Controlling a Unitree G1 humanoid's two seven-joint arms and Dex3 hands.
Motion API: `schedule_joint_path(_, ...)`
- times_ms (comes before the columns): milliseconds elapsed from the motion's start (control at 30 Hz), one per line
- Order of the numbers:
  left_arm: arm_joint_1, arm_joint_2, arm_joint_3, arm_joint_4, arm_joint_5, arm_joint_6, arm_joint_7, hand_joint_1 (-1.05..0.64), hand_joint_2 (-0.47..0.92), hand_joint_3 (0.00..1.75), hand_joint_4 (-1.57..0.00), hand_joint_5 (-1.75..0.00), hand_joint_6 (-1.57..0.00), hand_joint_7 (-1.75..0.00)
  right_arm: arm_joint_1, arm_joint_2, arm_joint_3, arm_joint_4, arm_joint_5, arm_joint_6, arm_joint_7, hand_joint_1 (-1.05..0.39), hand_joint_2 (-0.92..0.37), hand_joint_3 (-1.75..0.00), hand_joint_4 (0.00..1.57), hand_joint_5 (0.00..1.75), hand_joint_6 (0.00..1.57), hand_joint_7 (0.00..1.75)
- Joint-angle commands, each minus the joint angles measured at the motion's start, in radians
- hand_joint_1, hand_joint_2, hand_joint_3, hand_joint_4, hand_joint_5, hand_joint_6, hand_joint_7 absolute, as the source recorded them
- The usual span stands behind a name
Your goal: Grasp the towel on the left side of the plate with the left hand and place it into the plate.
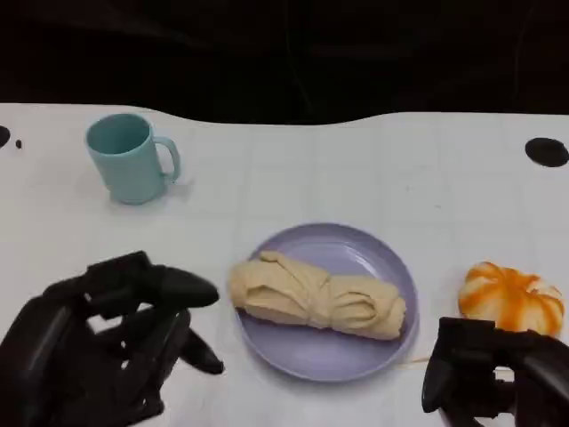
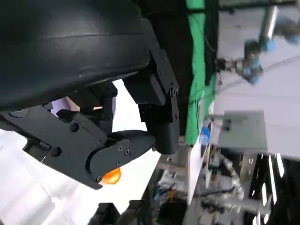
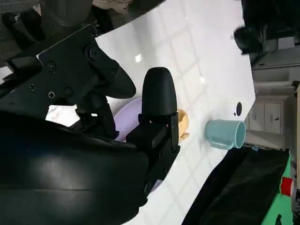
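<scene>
A beige rolled towel (image 1: 316,297) lies across the lavender plate (image 1: 356,356) in the middle of the table, its left end hanging over the plate's rim. My left hand (image 1: 107,347) hovers high at the front left, just left of the plate, fingers spread and holding nothing. My right hand (image 1: 498,378) sits at the front right corner, beside the plate, with nothing in it. In the right wrist view the plate (image 3: 130,123) and a bit of the towel (image 3: 182,123) peek out behind my black fingers (image 3: 157,93).
A teal mug (image 1: 129,157) stands at the back left, also seen as the mug (image 3: 225,133) in the right wrist view. An orange-and-white pumpkin-like object (image 1: 511,298) lies right of the plate, just beyond my right hand. The table's far edge borders dark background.
</scene>
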Motion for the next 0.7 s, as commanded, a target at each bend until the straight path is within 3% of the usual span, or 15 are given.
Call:
schedule_joint_path(33,0.115,-0.021,-0.017,-0.075,-0.025,-0.002,0.076,-0.3,0.56,0.98,-0.88,-1.34,-0.86,-1.08,-0.008,-0.005,-0.007,0.012,0.008,-0.01,0.003,-0.06,-0.51,-1.23,0.73,1.75,0.65,1.53)
schedule_joint_path(200,0.177,-0.048,-0.095,-0.024,0.052,-0.108,0.105,-0.28,0.62,0.92,-0.82,-1.5,-0.73,-1.38,-0.011,-0.01,-0.016,0.039,0.001,-0.042,0.015,-0.06,-0.51,-1.24,0.74,1.75,0.65,1.53)
schedule_joint_path(300,0.17,-0.043,-0.117,0.026,0.09,-0.174,0.094,-0.27,0.62,0.93,-0.81,-1.52,-0.71,-1.47,-0.004,-0.013,-0.017,0.042,-0.007,-0.056,0.017,-0.06,-0.51,-1.24,0.73,1.75,0.64,1.53)
schedule_joint_path(700,0.14,0.006,-0.125,0.103,0.085,-0.231,0.077,-0.31,0.61,0.9,-0.85,-1.55,-0.74,-1.51,0.008,-0.017,-0.03,0.052,-0.016,-0.081,0.031,-0.05,-0.52,-1.23,0.73,1.75,0.64,1.52)
